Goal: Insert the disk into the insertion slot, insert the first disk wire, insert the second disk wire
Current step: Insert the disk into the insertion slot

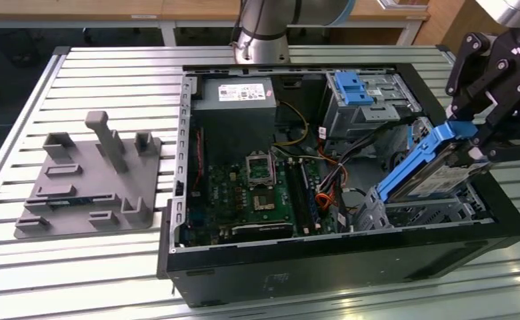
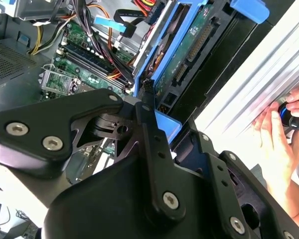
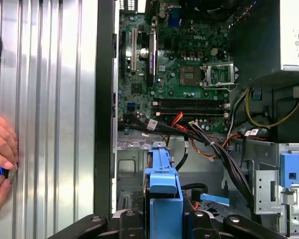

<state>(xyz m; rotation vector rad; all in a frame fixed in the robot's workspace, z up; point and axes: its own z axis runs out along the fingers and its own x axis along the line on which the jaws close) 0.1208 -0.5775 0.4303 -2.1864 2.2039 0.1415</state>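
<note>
One pincer (image 1: 470, 143), clamped on the disk (image 1: 425, 175); disk tilted, lower end at the insertion slot (image 1: 438, 212), inside open computer case (image 1: 331, 260).

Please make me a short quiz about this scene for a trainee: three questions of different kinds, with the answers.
1. True or false: the disk lies flat inside the insertion slot.
2. The gripper holds: A) nothing B) the disk C) a screw.
3. Fill in: the grey fixture plate lies toward the exterior view's ___ from the computer case.
Key: 1 false, it is tilted; 2 B; 3 left.
</note>
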